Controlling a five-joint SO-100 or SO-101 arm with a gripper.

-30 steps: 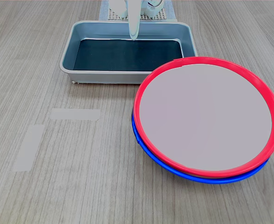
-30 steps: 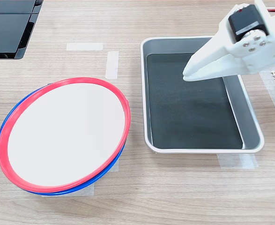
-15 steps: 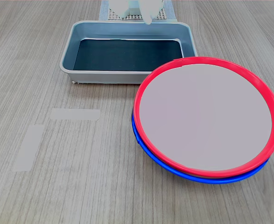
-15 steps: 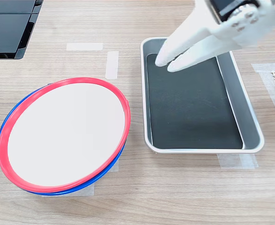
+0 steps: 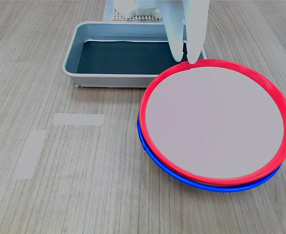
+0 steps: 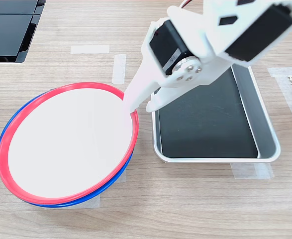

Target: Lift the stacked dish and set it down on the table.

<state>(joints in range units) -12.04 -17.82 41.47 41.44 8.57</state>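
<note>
Right now I see my hand [image 6: 140,107] at the red-rimmed plate's [image 6: 66,142] edge nearest the grey tray [image 6: 266,130], its two white fingers [image 5: 174,39] slightly spread and straddling that rim, not pinching it. Red-rimmed plate sits on the blue-rimmed plate [image 5: 157,163], lower left of the second exterior view, both bare. Grey tray at centre right holds only a dark liner [image 6: 205,124]. Two pale tape strips [image 5: 78,119] lie on the worktop [image 5: 84,195].
</note>
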